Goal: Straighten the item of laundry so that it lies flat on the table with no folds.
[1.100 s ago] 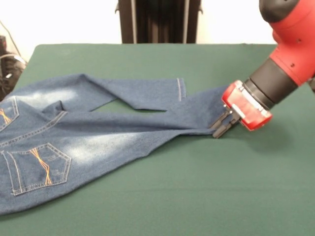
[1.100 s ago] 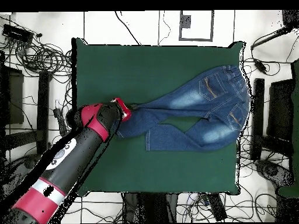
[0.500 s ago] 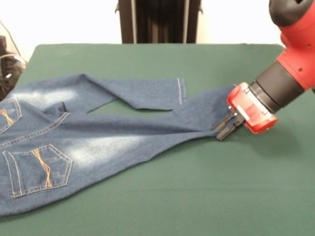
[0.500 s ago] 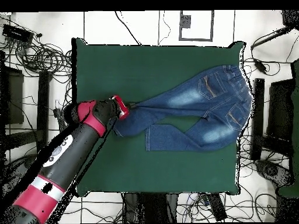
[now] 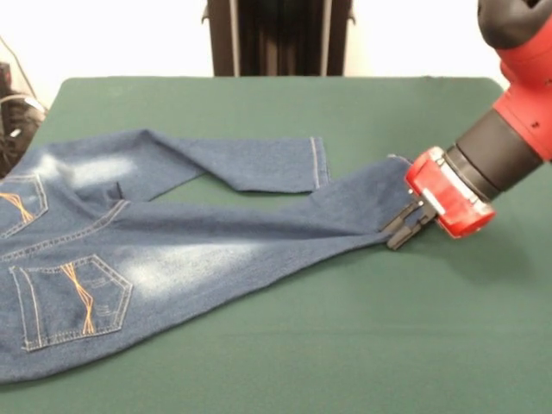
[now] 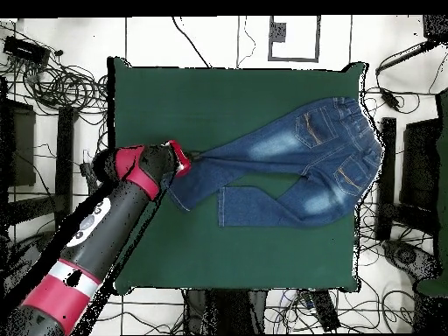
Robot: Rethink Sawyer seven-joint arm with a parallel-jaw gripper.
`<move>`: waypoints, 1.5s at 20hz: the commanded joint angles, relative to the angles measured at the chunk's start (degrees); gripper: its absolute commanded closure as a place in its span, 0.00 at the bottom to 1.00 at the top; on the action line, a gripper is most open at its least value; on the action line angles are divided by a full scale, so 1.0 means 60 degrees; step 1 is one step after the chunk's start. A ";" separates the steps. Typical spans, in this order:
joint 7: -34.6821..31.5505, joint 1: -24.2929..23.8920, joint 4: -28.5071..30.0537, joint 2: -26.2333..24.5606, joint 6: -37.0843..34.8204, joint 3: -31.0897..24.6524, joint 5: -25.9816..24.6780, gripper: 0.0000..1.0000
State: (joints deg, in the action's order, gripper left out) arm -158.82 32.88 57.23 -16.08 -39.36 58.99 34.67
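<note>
A small pair of blue denim jeans [image 5: 172, 241] lies on the dark green table [image 5: 362, 345], waist and orange-stitched pockets at the front view's left, both legs reaching right. The near leg is stretched out to its hem at the right, where my gripper [image 5: 404, 231] is shut on the leg's near edge, short of the hem, low over the cloth. The far leg ends at a pale-stitched hem [image 5: 317, 164] mid-table. In the overhead view the jeans [image 6: 297, 166] run from the table's [image 6: 219, 96] right edge toward my gripper [image 6: 191, 159] at the left.
Cables and stands [image 6: 52, 79] surround the table on the floor. A dark post [image 5: 280, 39] rises behind the table's far edge. The jeans' waist [image 6: 363, 131] reaches the table's right edge in the overhead view.
My gripper has pulled the near leg's hem further right in the front view, and the whole pair has slid along with it; the leg lies straighter.
</note>
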 commanded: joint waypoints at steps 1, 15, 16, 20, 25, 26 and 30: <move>-0.1246 0.0100 -0.0737 0.0758 -0.0342 -0.2298 0.0706 1.00; -0.1702 0.0025 -0.0544 0.0956 0.0300 -0.2795 0.0669 0.00; -0.1341 -0.0043 -0.0389 0.1164 0.0488 -0.2992 0.0557 0.00; 0.0128 -0.0370 0.0562 0.2401 0.0867 -0.3778 0.0022 0.00; 0.0553 -0.0359 0.2021 0.3862 -0.0093 -0.3444 -0.0724 0.00; 0.0496 -0.0332 0.2214 0.3995 -0.0197 -0.3249 -0.0903 0.00; 0.0673 -0.0495 0.2824 0.4396 0.0043 -0.3406 -0.1407 0.00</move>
State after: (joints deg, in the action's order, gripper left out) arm -158.82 31.95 62.88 3.20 -37.76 46.20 31.01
